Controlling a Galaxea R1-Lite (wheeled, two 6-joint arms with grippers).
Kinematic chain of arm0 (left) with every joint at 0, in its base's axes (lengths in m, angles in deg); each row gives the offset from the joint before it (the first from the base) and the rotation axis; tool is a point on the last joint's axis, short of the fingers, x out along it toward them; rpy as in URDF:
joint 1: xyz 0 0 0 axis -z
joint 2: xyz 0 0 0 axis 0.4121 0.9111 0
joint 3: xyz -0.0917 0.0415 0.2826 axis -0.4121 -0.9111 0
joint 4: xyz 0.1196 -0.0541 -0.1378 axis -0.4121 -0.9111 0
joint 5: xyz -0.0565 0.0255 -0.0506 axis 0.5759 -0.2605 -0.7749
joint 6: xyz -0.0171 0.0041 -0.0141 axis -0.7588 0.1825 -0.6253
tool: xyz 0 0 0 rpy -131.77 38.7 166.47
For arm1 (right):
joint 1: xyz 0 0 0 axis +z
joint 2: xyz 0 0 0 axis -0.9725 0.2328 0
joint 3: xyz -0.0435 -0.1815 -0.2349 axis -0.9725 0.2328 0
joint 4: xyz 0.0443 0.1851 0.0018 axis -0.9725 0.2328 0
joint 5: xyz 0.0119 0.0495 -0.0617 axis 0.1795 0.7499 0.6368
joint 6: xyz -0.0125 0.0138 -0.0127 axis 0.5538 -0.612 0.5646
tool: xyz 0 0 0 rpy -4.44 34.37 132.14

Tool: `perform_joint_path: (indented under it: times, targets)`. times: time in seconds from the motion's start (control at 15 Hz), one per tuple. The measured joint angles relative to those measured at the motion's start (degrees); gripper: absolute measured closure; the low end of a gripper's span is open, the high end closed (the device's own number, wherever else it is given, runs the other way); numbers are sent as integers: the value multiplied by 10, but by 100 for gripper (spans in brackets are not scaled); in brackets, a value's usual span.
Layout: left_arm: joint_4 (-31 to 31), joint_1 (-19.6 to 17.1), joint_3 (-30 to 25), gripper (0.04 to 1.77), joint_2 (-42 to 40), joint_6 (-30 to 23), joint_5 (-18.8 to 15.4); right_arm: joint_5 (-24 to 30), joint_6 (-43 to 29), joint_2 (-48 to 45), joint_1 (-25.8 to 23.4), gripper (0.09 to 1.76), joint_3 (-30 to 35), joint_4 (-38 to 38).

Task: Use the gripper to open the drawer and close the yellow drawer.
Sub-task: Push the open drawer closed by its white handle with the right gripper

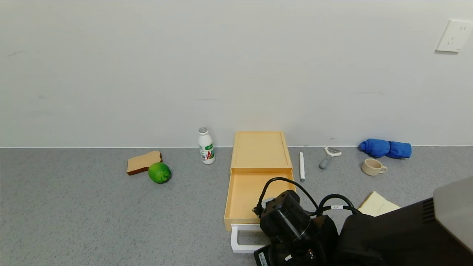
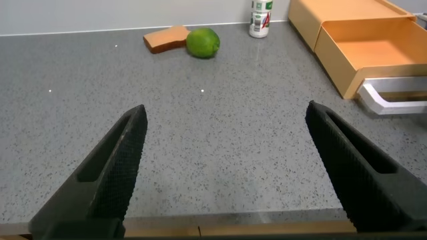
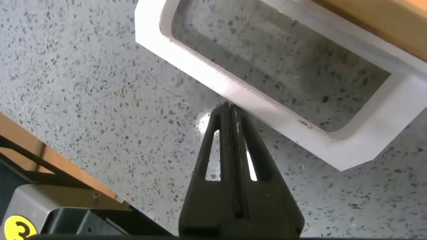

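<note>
On the grey speckled counter [image 1: 92, 207], just right of centre, your pale yellow plastic drawer [image 1: 245, 195] stands pulled out of its matching low box [image 1: 259, 149], its white rectangular loop handle [image 3: 267, 100] nearest you. Your right tool [image 3: 230, 117] hangs at the handle's near bar with its fingers pressed together, gripping nothing; whether the tips touch the bar is unclear. Your left tool [image 2: 227, 170] hovers spread wide over bare counter to the drawer's left.

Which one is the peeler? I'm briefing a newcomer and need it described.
Start at the yellow drawer box against the wall; right of it lies a white pen, then the peeler. Only it has a grey handle with a white forked head.
</note>
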Motion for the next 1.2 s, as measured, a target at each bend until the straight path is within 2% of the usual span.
perform_joint_path:
  times: [0.73,1.2]
  targets:
    - [0,0,0,9,0,0,0,-1,16,10,-34,173,-36,2]
    - [0,0,0,9,0,0,0,2,15,-1,-27,173,-38,17]
